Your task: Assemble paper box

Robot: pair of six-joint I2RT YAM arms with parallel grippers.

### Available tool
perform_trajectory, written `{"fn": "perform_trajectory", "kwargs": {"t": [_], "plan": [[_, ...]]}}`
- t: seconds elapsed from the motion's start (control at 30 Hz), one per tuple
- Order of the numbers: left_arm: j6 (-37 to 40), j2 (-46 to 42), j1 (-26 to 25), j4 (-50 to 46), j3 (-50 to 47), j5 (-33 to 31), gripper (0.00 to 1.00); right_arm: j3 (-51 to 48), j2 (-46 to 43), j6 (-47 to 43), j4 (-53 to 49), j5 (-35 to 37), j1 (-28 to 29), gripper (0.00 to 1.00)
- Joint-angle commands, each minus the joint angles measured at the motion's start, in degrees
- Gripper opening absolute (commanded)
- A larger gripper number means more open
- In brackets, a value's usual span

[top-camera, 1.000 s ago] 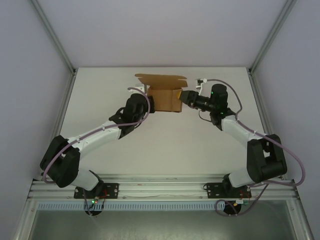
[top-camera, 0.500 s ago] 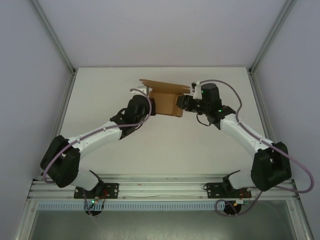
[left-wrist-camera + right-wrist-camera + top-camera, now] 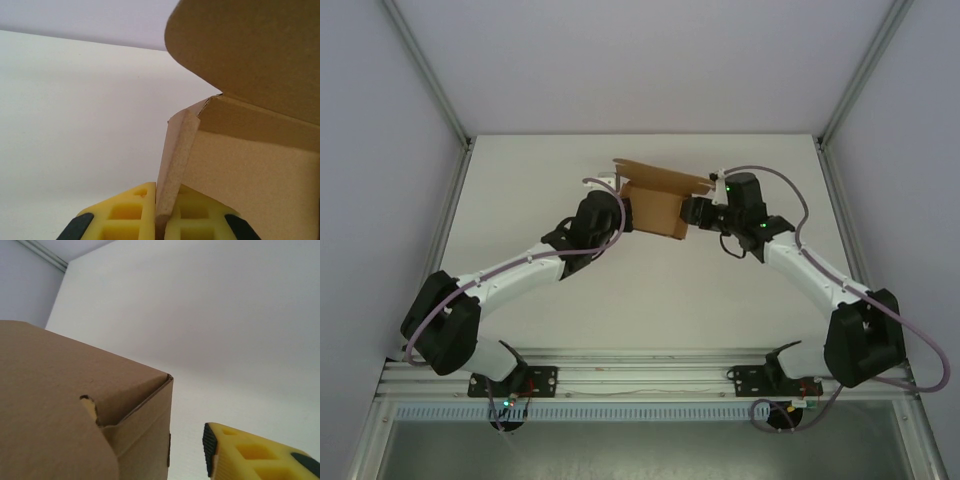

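A white table (image 3: pixel 520 200) sits inside a pale-walled enclosure framed by aluminium posts, and the work is at its far middle. On the left, the left gripper (image 3: pixel 622 206) reaches the left end of the paper box (image 3: pixel 655 208). In its wrist view its yellow fingers (image 3: pixel 127 212) are pressed together on the edge of the box's side wall (image 3: pixel 175 155), pinching that thin cardboard.

The box is held above the table between the two grippers, its body folded up and its lid flap (image 3: pixel 662 176) raised and leaning over the open top.

On the right, the right gripper (image 3: pixel 692 212) is just beside the box's right end. The one finger (image 3: pixel 250 457) seen from its wrist has a clear strip of background between it and the box corner, so the jaws look part spread and hold nothing.

The step in hand looks like closing the lid or tucking the right side. To do it well, the left pinch should serve only as an anchor, keeping the wall upright without twisting it, since thin board creases easily. The right gripper should press squarely near a fold line, so the panel hinges on its crease rather than buckling. The push should be gentle enough that the box neither slides nor tips out of the pinch.
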Motion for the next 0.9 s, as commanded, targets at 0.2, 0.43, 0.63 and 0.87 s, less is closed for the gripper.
{"fn": "perform_trajectory", "kwargs": {"t": [0.2, 0.43, 0.63, 0.87], "plan": [[-0.4, -1.2, 0.1, 3.0, 2.1, -0.4, 0.00, 3.6, 2.7, -0.8, -4.0, -1.1, 2.0, 0.26], [-0.6, -0.6, -0.5, 3.1, 3.3, -1.2, 0.00, 7.1, 9.0, 1.1, -10.2, 19.3, 5.8, 0.16], [-0.3, 0.5, -1.8, 2.0, 5.3, -2.6, 0.00, 12.8, 17.4, 4.3, -16.7, 39.5, 9.2, 0.02], [0.9, 0.9, -3.0, 0.2, 7.0, -5.9, 0.00, 17.1, 22.6, 4.8, -24.8, 52.4, 10.3, 0.03]]}}
